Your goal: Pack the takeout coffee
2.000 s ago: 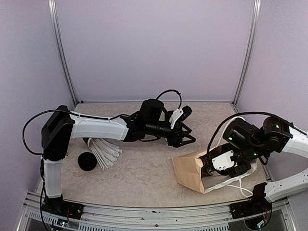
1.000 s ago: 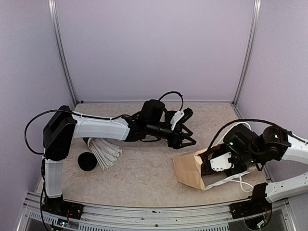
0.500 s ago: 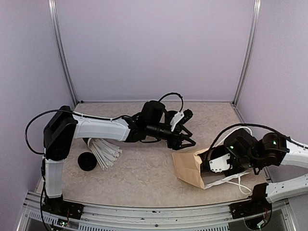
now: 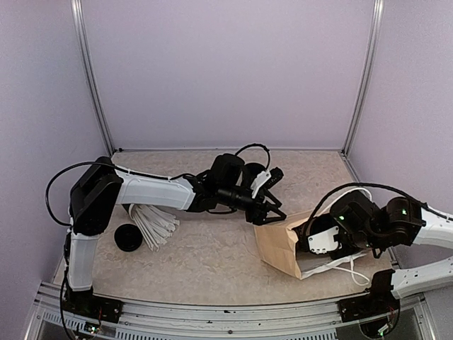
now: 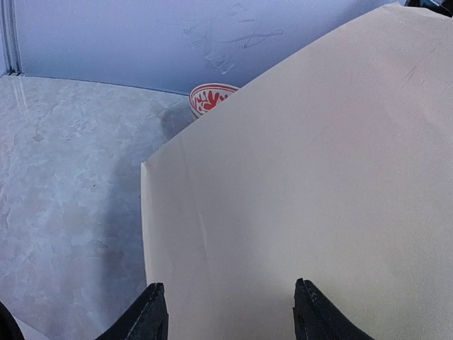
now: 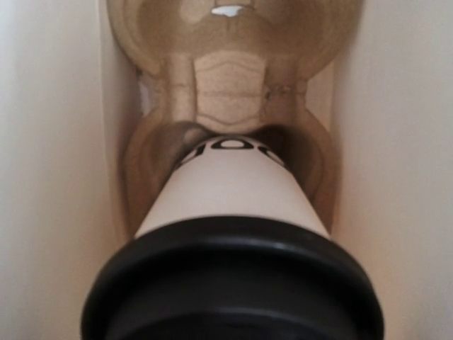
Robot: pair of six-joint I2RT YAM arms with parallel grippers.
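Observation:
A brown paper bag (image 4: 277, 249) lies on its side at the right of the table, its mouth toward my right arm. My right gripper (image 4: 320, 241) reaches into that mouth. In the right wrist view a takeout coffee (image 6: 228, 200), white with a black lid (image 6: 230, 283), fills the view. Its base sits in a moulded pulp carrier (image 6: 230, 85) inside the bag. The lid hides my right fingers, which seem closed round the cup. My left gripper (image 4: 267, 212) hovers open at the bag's far left corner, with its fingertips (image 5: 152, 315) over the bag's side (image 5: 304, 177).
A black cup stuffed with white straws (image 4: 152, 223) lies at the left, with a round black lid (image 4: 129, 237) beside it. A red-patterned bowl (image 5: 211, 98) peeks from behind the bag. White bag handles (image 4: 348, 271) trail toward the right arm's base.
My left gripper has moved down, closer to the bag's corner. My right gripper has gone slightly deeper into the bag's mouth.

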